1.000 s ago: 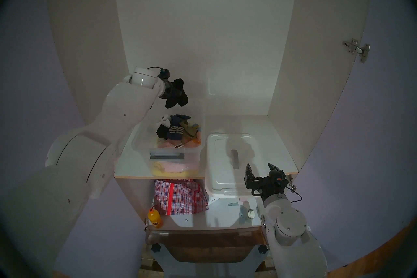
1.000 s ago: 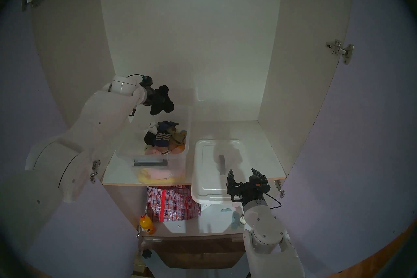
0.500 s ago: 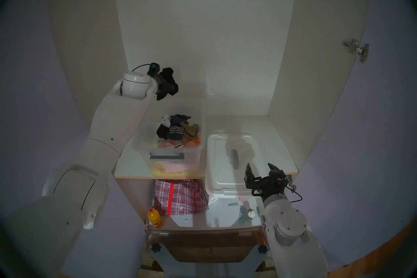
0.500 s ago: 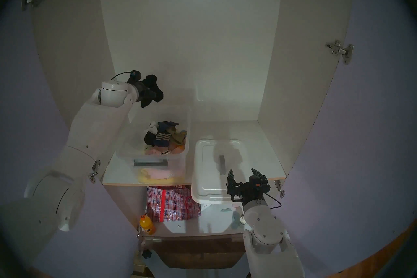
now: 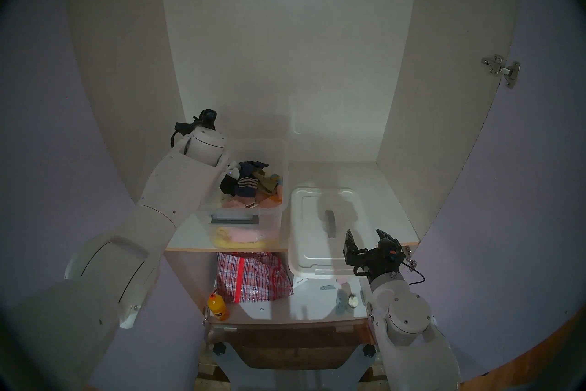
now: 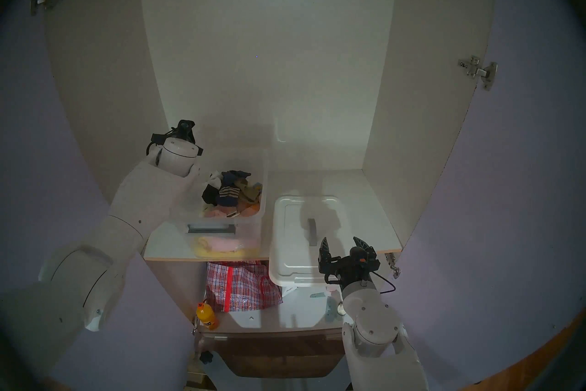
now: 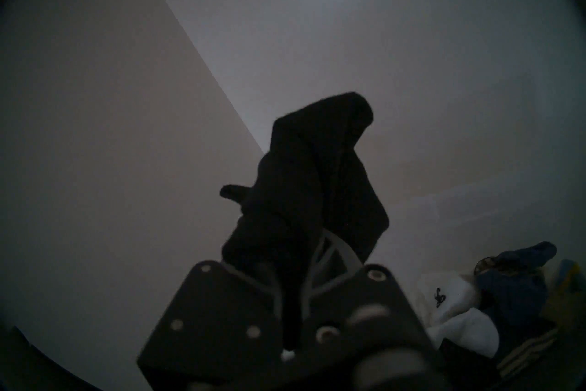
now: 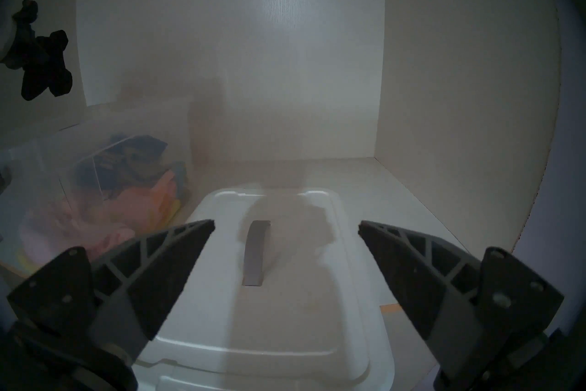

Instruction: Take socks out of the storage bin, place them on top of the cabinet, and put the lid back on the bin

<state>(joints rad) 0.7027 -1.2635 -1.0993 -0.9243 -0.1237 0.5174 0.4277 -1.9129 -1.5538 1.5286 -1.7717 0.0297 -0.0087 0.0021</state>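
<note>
Showing, in the left wrist view, the left gripper clamping narrow on a black sock, cloth bunching up between the fingers toward 12 o'clock against the cabinet's off-white back wall. Hiding that grip in both head views, where only the left wrist's white housing and camera block are appearing at 10 o'clock of the storage bin. Catching the same sock from the side in the right wrist view, hanging at 10 o'clock, above the bin's far left corner.

Sitting open on the upper white shelf: the clear storage bin, holding a jumble of socks, black, white, olive and navy with beige stripes, lying on top of pink and yellow cloths pressing against the front wall under the grey latch bar.

Lying just beside the bin at 3 o'clock: the white lid, front edge overhanging the shelf, dark grey handle pointing toward 12.

Hovering spread wide over the lid's front right corner: the right gripper, holding nothing, handle showing between its fingers in the right wrist view.

Resting on the lower shelf: a red plaid bag and an orange bottle at its 7 o'clock.
</note>
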